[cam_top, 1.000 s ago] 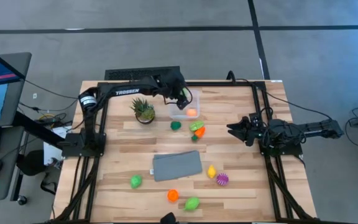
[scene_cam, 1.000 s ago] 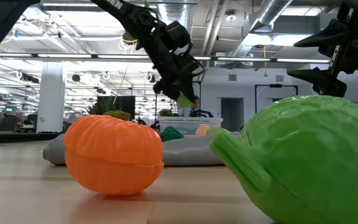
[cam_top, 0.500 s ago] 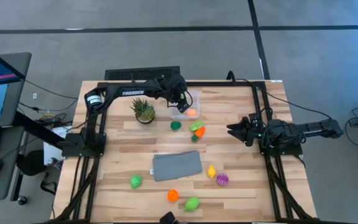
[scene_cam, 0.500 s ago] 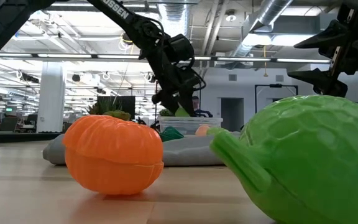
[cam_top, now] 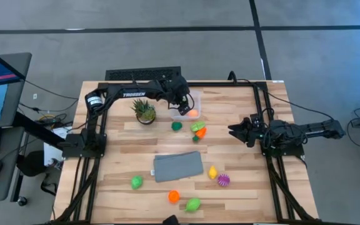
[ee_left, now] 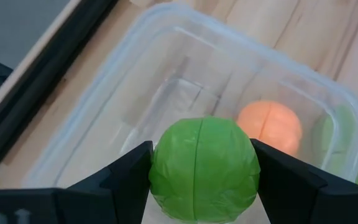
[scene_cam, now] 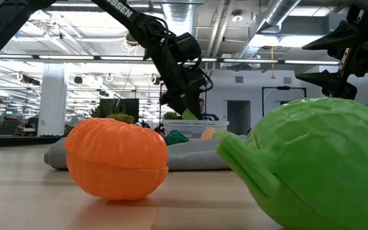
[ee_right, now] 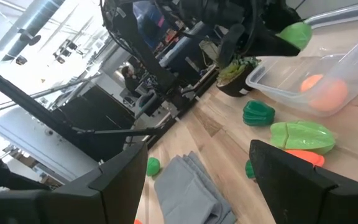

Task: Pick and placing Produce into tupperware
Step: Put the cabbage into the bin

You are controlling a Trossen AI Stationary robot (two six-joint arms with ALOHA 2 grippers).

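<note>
The tupperware (cam_top: 188, 100), a clear tub, stands at the table's far middle with an orange piece of produce (ee_left: 271, 124) inside. My left gripper (cam_top: 181, 105) is over it, shut on a round green piece of produce (ee_left: 202, 168), which the low view shows at the tub's rim height (scene_cam: 189, 115). More produce lies around the table: dark green (cam_top: 177, 125), green and orange (cam_top: 199, 129), yellow (cam_top: 212, 172), spiky purple (cam_top: 223, 180). My right gripper (cam_top: 232, 130) waits open at the right edge. My left gripper pinches the green ball by two opposite sides (ee_left: 156, 169) between its two fingers. The fingers slant down from the table's left. The ball is lifted clear of the table and hangs over the tub's open top.
A potted plant (cam_top: 144, 110) stands just left of the tub. A grey cloth (cam_top: 178, 166) lies mid-table. Near the front edge lie a green piece (cam_top: 136, 182), an orange one (cam_top: 174, 196) and another green one (cam_top: 193, 204).
My left gripper has sunk toward the tupperware with the green ball still between its fingers; the ball now hangs at about the tub's rim.
</note>
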